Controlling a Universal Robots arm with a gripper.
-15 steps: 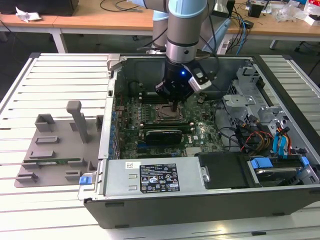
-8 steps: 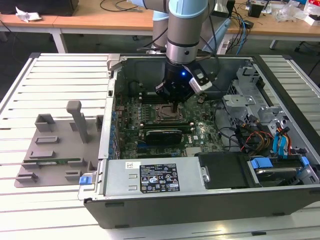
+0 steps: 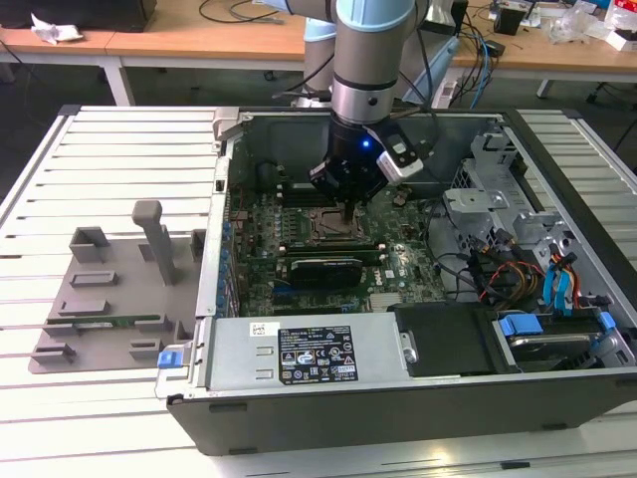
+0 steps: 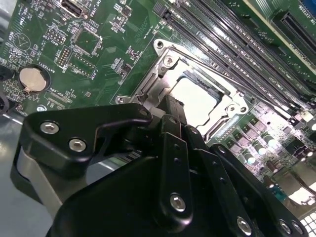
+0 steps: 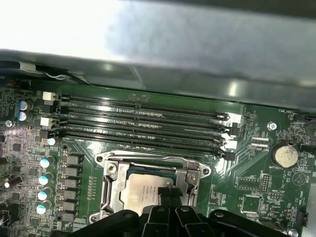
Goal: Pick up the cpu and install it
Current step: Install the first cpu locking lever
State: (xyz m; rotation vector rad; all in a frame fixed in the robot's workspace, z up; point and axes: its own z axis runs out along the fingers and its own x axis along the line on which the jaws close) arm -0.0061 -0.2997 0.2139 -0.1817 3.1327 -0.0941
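Claw [image 5: 170, 197] over socketed cpu [image 5: 143, 190] — memory slots [image 5: 143, 126] beside.

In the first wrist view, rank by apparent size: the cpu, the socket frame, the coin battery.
1. socket frame, largest, surrounding the chip.
2. cpu, partly hidden behind the gripper.
3. coin battery, clearly smallest.

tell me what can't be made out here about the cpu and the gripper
- Whether the gripper holds or has let go of the cpu: its own black body covers the contact in both wrist views.
- Whether the cpu sits flat in the socket: the nearest edge is hidden.
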